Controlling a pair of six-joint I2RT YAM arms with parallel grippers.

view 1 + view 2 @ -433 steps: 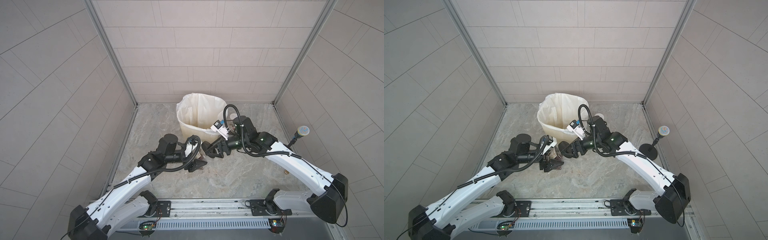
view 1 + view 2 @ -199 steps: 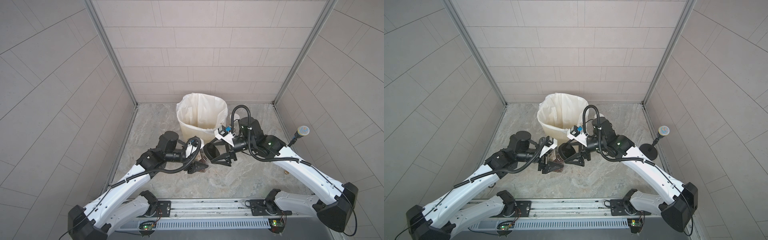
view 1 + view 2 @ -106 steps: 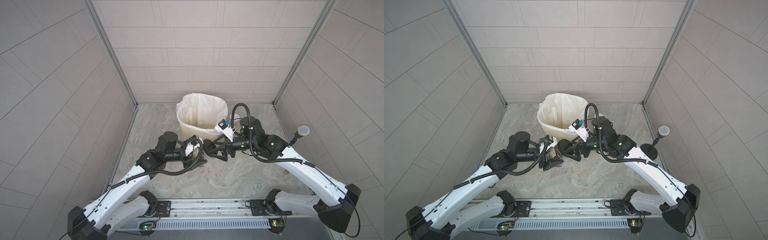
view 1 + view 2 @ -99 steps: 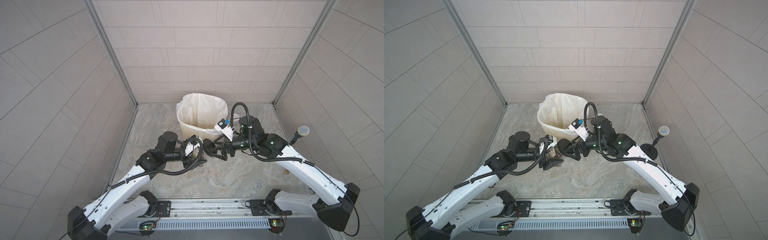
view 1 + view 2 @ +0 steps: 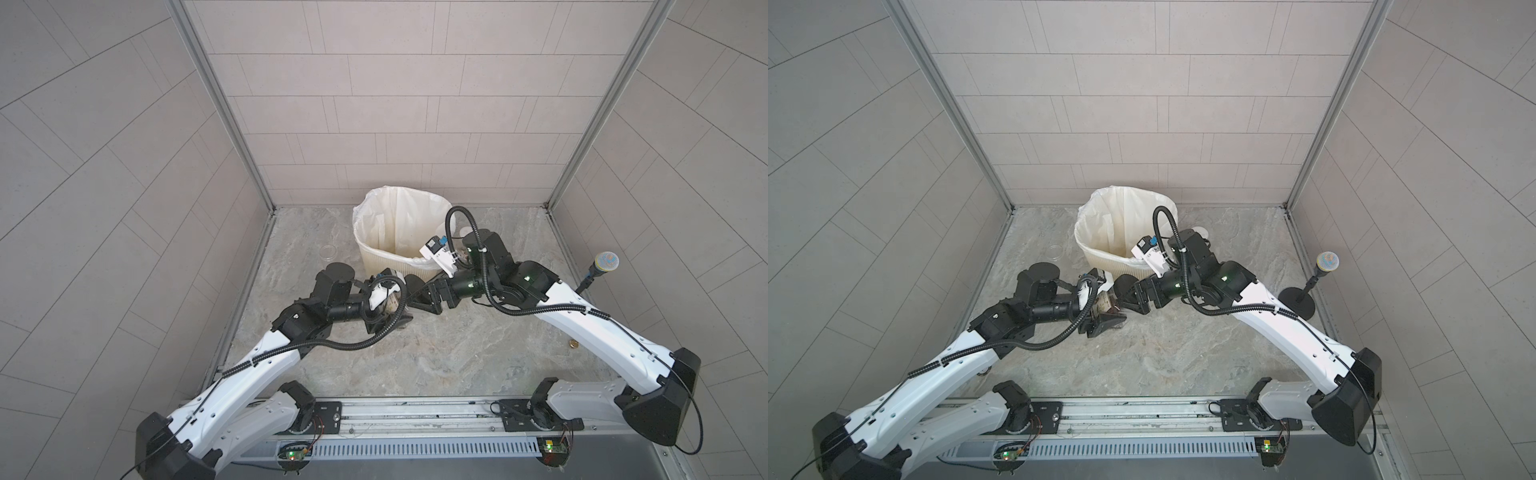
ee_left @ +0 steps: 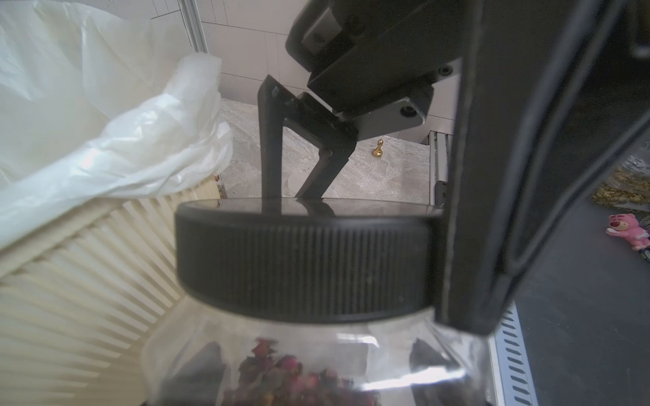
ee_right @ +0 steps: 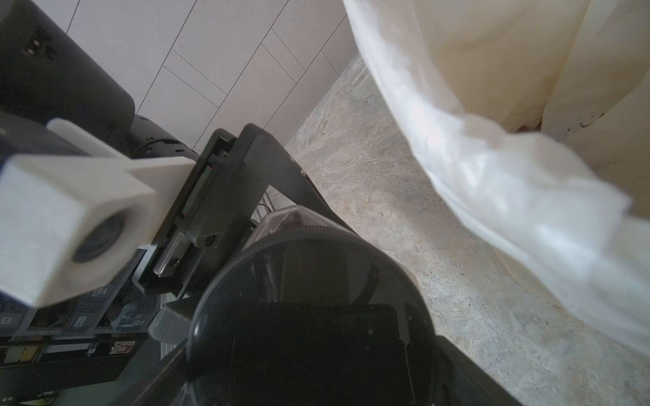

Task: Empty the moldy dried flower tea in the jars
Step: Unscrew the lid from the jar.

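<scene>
In a top view a black cable (image 5: pixel 340 347) is crossing the jar (image 5: pixel 390 306), whose contents are reading too small to identify. In the left wrist view the jar's base is running off the picture edge, the dried tea (image 6: pixel 299 376) is blurring, and one of the jaws of the right gripper (image 6: pixel 369 258) is masking one side of the lid (image 6: pixel 281 260). In the right wrist view the bin liner (image 7: pixel 510 211) is smearing.

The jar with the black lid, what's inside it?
Through the clear jar you can see dried pink and red flower buds. The black lid hides the top, and the picture cuts off the bottom, so how much is there cannot be told.
</scene>
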